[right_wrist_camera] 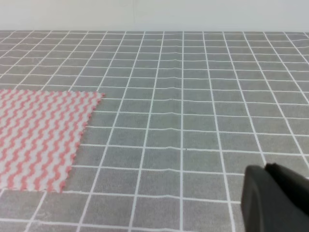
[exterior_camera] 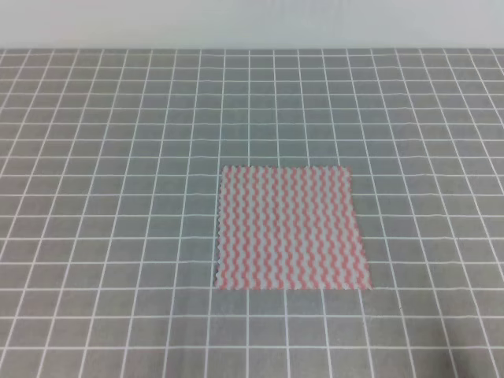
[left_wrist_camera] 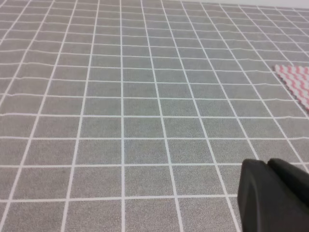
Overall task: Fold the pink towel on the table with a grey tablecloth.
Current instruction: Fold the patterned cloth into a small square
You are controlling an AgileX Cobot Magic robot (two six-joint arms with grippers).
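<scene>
Two claws [left_wrist_camera: 275, 198] [right_wrist_camera: 275, 198], grip state unreadable, near one flat pink towel [exterior_camera: 291, 228] on one grey-clothed table [exterior_camera: 110, 157].

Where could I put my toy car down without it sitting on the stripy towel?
Almost anywhere. The pink towel lies flat a bit right of the middle of the grey tablecloth. Bare grid runs all along its left side, behind it up to the far wall, on its right side, and in a strip in front. Nothing else sits on the cloth, so nowhere is crowded.
</scene>
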